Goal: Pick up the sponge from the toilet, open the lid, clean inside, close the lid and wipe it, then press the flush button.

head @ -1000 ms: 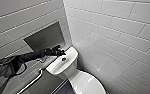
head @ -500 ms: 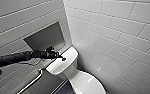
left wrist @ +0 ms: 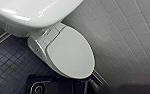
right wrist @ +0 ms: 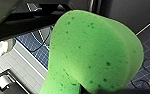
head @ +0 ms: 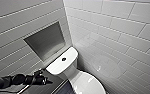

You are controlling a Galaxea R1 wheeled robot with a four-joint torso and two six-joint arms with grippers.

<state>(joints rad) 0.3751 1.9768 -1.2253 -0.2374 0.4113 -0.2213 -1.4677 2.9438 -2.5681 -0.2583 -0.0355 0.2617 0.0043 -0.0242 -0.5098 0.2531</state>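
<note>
Evidently pinched in the right gripper (right wrist: 91, 91), the sponge (right wrist: 96, 50) looks bright green, porous, speckled and bulging.

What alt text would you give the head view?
A white ceramic toilet sits in a corner of grey-white tiled walls, its white oval plastic lid down and a small round dark flush button on the flat tank top. The robot's dark left gripper hovers low beside the tank, below a recessed wall niche.

Head camera high over tank (head: 58, 66) and lid (head: 87, 83), left wrist nearer above both, right wrist against sponge (right wrist: 91, 55)
</note>
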